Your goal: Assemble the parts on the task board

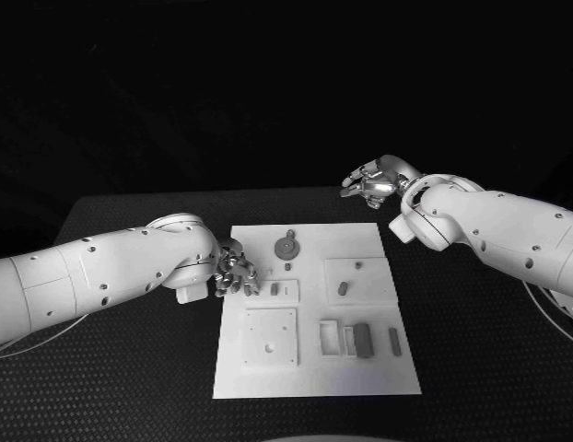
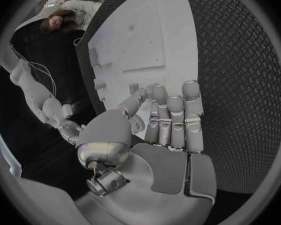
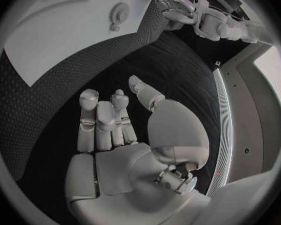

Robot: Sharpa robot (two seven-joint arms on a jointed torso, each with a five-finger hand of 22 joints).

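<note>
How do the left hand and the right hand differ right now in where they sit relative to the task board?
The left hand is at the task board's left edge, fingers reaching over it near the small parts; the right hand hangs over the black table beyond the board's far right corner, off the board. The left hand is lower and nearer the robot; the right is farther away. The left holds a small part; the right holds nothing, fingers apart.

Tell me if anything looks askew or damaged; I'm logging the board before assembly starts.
Nothing stands out. The task board lies flat on the table, roughly square to its edges, the parts lie apart on it, and the left robot hand holds a small part and the right robot hand holds nothing.
</note>
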